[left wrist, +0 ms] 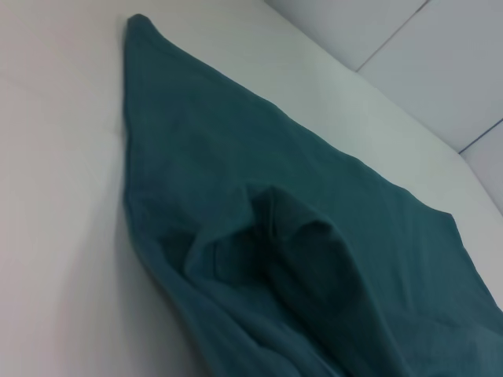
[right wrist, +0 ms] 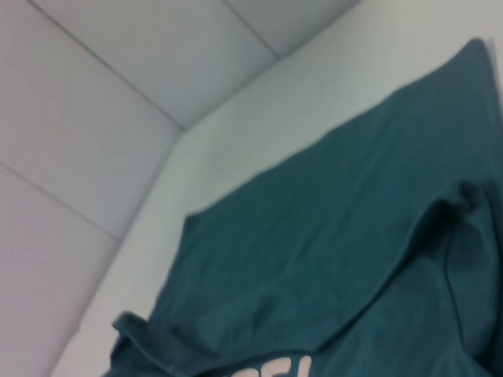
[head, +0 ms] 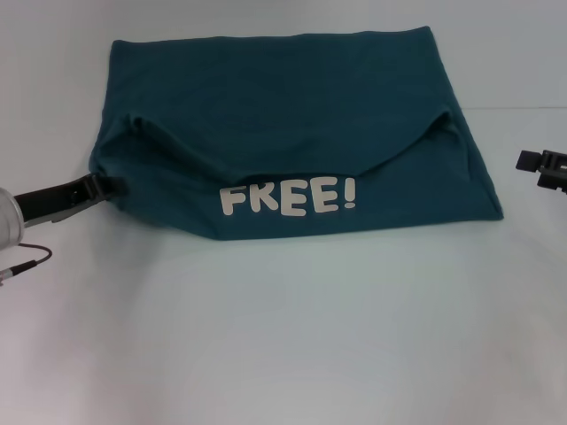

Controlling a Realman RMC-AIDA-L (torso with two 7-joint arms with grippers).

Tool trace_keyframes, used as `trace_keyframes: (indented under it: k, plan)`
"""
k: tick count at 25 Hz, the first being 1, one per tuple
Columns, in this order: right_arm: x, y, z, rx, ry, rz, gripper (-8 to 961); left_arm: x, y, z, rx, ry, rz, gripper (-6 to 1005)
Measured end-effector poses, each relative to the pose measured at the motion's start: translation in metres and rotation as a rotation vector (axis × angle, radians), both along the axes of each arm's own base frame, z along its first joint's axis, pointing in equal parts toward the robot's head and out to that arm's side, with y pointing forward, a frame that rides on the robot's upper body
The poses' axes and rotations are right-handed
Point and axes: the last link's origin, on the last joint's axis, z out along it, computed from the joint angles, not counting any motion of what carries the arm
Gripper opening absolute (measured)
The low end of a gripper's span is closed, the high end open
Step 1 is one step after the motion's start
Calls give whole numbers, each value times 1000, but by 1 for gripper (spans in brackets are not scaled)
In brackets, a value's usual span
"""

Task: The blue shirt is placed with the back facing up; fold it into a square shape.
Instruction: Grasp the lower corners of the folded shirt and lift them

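Observation:
The blue shirt (head: 292, 115) lies spread on the white table, its near part folded over so that the white letters "FREE!" (head: 288, 198) face up. A curved fold edge runs across its middle. My left gripper (head: 104, 186) reaches in from the left and meets the shirt's left edge. My right gripper (head: 540, 168) hangs at the right, a short way off the shirt's right edge, touching no cloth. The left wrist view has a bunched fold of the shirt (left wrist: 299, 251) close up. The right wrist view takes in the shirt (right wrist: 338, 251) from the side.
The white table (head: 283, 336) reaches well beyond the shirt toward me. A thin cable (head: 27, 263) trails from the left arm. White wall panels (right wrist: 118, 118) stand behind the table's far edge.

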Motion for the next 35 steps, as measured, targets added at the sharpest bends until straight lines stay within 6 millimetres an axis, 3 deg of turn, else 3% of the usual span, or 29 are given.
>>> trace_keyframes:
  k: [7,16,35]
  plan:
    - [-4,24,13,-152,-151,-127,831,4,3,-1,-5,0,-12,41]
    - [-19,47,20,-205,-279,-168,830,11,6,-3,-19,-9,-15,41]
    - [-28,64,-40,-138,-433,-104,812,10,6,-6,-17,-5,-11,41]
